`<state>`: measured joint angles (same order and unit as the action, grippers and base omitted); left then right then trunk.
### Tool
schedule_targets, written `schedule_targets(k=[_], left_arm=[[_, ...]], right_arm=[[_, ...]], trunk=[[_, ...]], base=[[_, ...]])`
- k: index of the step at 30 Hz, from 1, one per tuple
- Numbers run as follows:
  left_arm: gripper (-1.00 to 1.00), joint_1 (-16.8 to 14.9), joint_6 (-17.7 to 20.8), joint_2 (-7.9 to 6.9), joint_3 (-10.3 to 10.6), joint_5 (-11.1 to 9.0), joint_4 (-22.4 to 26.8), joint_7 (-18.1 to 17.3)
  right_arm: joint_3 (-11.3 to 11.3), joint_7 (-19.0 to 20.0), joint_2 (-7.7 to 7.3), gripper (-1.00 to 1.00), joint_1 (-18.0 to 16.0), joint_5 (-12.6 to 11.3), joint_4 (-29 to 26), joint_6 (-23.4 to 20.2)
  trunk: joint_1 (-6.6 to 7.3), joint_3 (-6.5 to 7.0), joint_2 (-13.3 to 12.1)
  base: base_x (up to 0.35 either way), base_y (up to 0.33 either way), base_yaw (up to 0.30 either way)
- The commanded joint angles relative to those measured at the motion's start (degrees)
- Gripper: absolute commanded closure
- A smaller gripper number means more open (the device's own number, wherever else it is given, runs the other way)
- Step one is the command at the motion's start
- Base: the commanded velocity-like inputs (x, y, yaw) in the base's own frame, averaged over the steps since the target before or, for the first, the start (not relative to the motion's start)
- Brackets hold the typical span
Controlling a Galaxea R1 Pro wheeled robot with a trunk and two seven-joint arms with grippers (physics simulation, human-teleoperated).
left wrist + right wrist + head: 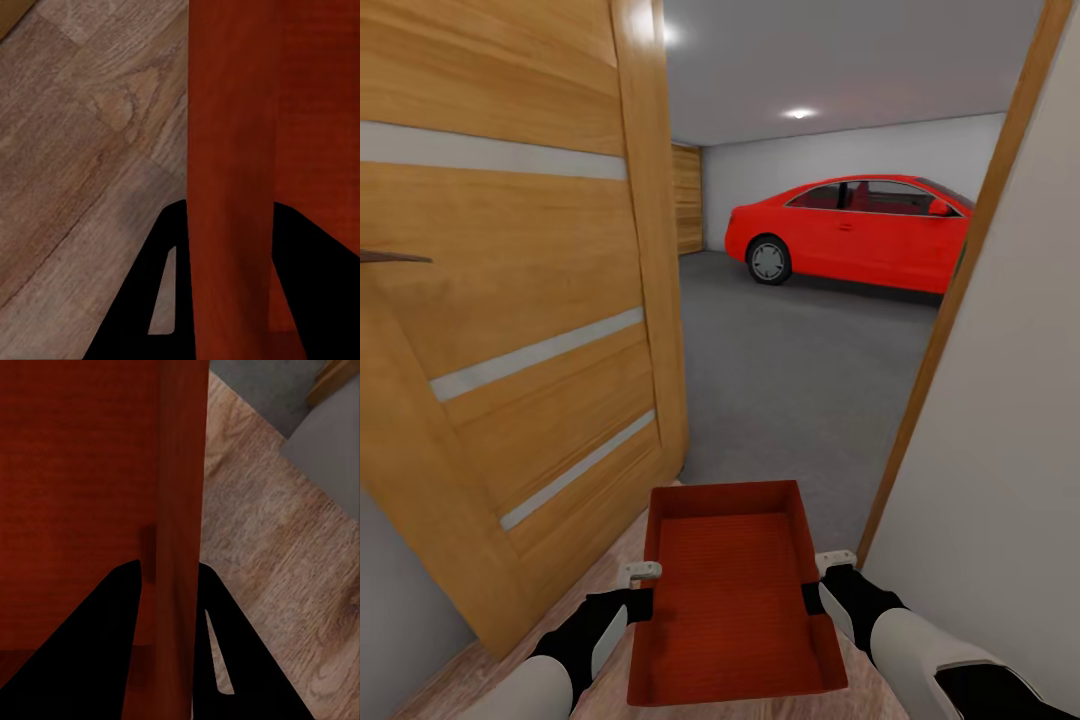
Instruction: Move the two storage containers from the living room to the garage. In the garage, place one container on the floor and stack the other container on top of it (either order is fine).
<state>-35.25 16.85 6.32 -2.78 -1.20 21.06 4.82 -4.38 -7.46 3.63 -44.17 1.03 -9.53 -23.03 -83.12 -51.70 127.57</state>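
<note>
Left gripper [643, 590]: clamped on the left long wall of the bin, at about 8 o'clock in the head view; one dark finger [154, 300] outside the wall and one inside, seen in the left wrist view.
Right gripper [818, 580]: clamped on the right long wall of the bin, at about 4 o'clock in the head view; black fingers [90, 652] straddling the wall in the right wrist view, one on each face.
Door [510, 300]: large light-wood panelled leaf with pale horizontal strips, swung open, filling 9 to 11 o'clock of the head view.
Wall [1000, 440]: plain pale surface at 3 to 5 o'clock, edged by a slanting wooden door frame [960, 290].
Concrete floor [790, 370]: dark grey, speckled, beyond the doorway, from centre up toward 1 o'clock.
Car [850, 235]: red, parked on the concrete at 1 o'clock, well apart from the bin; side and one rear wheel visible.
Far door [687, 198]: wooden panelled, at 12 o'clock, left of the car.
Bin [732, 590]: red-orange, open-topped, shallow, rectangular, empty, at 6 o'clock, held between both grippers above the wood-plank floor [82, 165], its far end near the threshold where planks meet concrete; red wall running down the middle of each wrist view [229, 187] [180, 510].
Ceiling lights [800, 113]: two bright spots at 12 o'clock.
</note>
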Motion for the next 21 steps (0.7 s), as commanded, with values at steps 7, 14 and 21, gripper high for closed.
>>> schedule_targets(k=[7, 14, 21], left_arm=[[1.00, 0.0, 0.4, 0.01, -0.4, 0.6, 0.1, 0.3], [1.00, 0.0, 0.4, 0.01, -0.4, 0.6, 0.1, 0.3], [1.00, 0.0, 0.4, 0.01, -0.4, 0.6, 0.1, 0.3]], right_arm=[[-0.1, -0.1, -0.02, 1.00, 0.0, 0.2, -0.1, -0.4], [-0.1, -0.1, -0.02, 1.00, 0.0, 0.2, -0.1, -0.4], [-0.1, -0.1, -0.02, 1.00, 0.0, 0.2, -0.1, -0.4]], trunk=[[0.01, -0.05, 0.0], [0.01, 0.05, 0.0], [0.01, 0.21, 0.0]], base=[[0.000, 0.011, -0.007], [0.000, 0.001, -0.181], [0.000, 0.000, -0.249]])
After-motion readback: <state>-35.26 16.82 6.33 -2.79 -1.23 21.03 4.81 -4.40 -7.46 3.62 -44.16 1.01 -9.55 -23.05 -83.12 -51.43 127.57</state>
